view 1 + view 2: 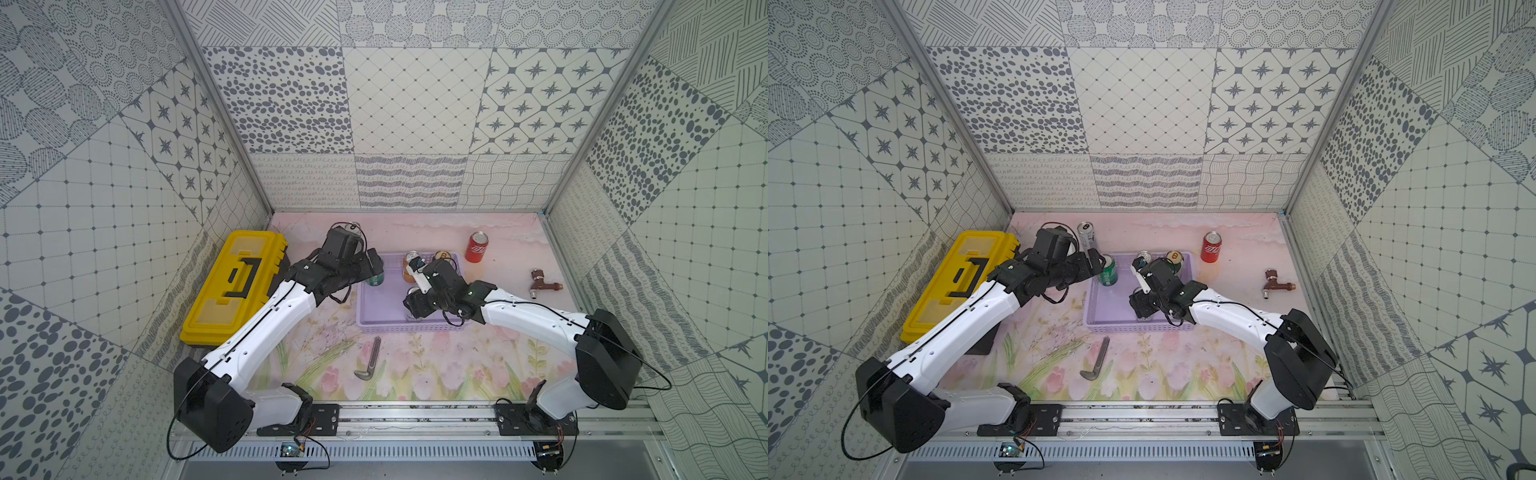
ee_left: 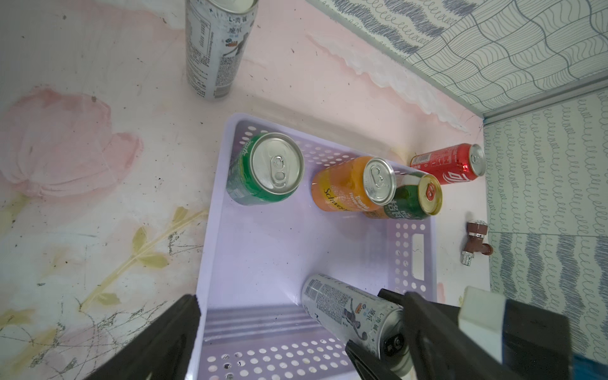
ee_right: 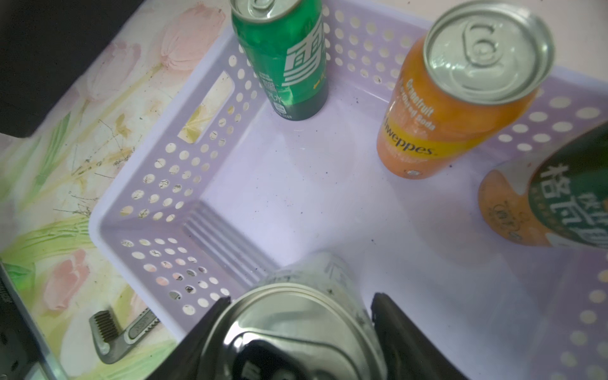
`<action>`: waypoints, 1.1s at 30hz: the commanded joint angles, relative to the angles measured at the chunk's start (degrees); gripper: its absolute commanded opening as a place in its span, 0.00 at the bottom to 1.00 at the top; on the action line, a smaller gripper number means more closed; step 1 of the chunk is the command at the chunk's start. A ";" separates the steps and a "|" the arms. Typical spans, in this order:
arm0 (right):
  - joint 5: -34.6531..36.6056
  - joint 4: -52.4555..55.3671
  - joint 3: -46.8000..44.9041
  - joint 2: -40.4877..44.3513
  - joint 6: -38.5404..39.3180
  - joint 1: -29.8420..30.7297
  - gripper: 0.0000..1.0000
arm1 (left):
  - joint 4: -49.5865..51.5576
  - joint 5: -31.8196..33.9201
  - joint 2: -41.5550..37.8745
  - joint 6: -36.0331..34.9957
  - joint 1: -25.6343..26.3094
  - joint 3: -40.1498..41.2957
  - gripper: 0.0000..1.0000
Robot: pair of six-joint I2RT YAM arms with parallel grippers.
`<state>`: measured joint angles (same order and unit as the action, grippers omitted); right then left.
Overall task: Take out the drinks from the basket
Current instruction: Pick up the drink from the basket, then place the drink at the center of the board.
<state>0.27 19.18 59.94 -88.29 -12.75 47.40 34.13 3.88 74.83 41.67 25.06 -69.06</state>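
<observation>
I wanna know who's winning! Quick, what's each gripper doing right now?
Left gripper: open, holding nothing.
Right gripper: around the silver can; cannot tell if it grips it.

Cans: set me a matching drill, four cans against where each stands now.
Things:
1 red can
2 green can
3 near silver can
4 far silver can

Places:
a in the basket, far corner on the toolbox side
b outside the basket, toolbox side
c in the basket, between the fingers of the right end effector
d outside the basket, tap side

Pairs: 1-d, 2-a, 3-c, 4-b.
</observation>
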 commanded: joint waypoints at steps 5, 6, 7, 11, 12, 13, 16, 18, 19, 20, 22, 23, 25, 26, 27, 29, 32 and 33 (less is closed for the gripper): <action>-1.08 -1.84 1.23 3.95 -0.23 0.00 0.49 | 1.16 0.90 0.74 -1.77 0.17 -0.38 1.00; -1.67 -1.62 1.57 4.72 -0.40 -0.34 0.48 | 1.20 0.94 0.70 -1.85 0.17 -0.43 1.00; -2.29 -1.23 2.05 5.66 -0.72 -0.75 0.47 | 1.22 0.98 0.67 -1.87 0.17 -0.44 1.00; -5.43 -0.91 3.05 9.80 -3.03 -4.50 0.45 | 1.12 0.82 0.72 -1.81 0.17 -0.38 1.00; -6.08 -0.61 3.38 11.06 -3.62 -5.77 0.44 | 1.20 0.77 0.75 -1.80 0.17 -0.38 1.00; -6.49 -0.24 3.76 12.31 -4.12 -7.22 0.44 | 1.21 0.77 0.76 -1.82 0.17 -0.38 1.00; -6.56 0.83 4.38 15.96 -5.40 -11.85 0.44 | 1.20 0.69 0.76 -1.86 0.17 -0.39 1.00; -4.94 1.70 4.64 17.96 -6.26 -15.19 0.43 | 1.25 0.68 0.93 -1.84 0.17 -0.38 1.00; -3.99 2.18 4.66 18.97 -6.70 -16.95 0.43 | 1.11 0.60 1.09 -1.85 0.19 -0.38 1.00; -3.00 2.47 4.66 19.77 -7.04 -18.29 0.43 | 1.03 0.50 1.20 -1.73 0.17 -0.37 1.00; -0.39 2.74 4.40 21.36 -7.63 -21.21 0.43 | 0.82 0.16 1.47 -1.73 0.19 -0.29 1.00; 1.62 3.15 4.54 21.57 -7.63 -22.17 0.43 | 0.76 0.16 1.63 -1.64 0.17 -0.29 1.00; 5.31 4.10 4.92 21.04 -7.40 -24.04 0.42 | 0.68 -0.08 1.84 -1.54 0.17 -0.29 1.00; 7.08 4.14 4.84 20.46 -7.29 -24.88 0.42 | 0.59 -0.19 1.95 -1.51 0.17 -0.29 1.00; 8.24 4.11 4.66 19.66 -7.53 -25.76 0.42 | 0.59 -0.19 1.92 -1.50 0.17 -0.29 1.00; 10.89 4.11 4.44 17.72 -7.55 -26.70 0.42 | 0.59 -0.14 2.00 -1.57 0.17 -0.20 1.00; 14.57 2.46 3.87 14.04 -6.70 -27.39 0.42 | 0.47 -0.18 2.15 -1.54 0.17 -0.03 1.00; 15.76 1.64 3.62 12.78 -6.42 -27.41 0.42 | 0.49 -0.28 2.08 -1.45 0.17 -0.03 1.00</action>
<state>10.52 27.24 62.41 -73.47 -19.31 20.21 34.11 3.62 76.71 41.32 25.06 -69.06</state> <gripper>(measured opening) 0.621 0.998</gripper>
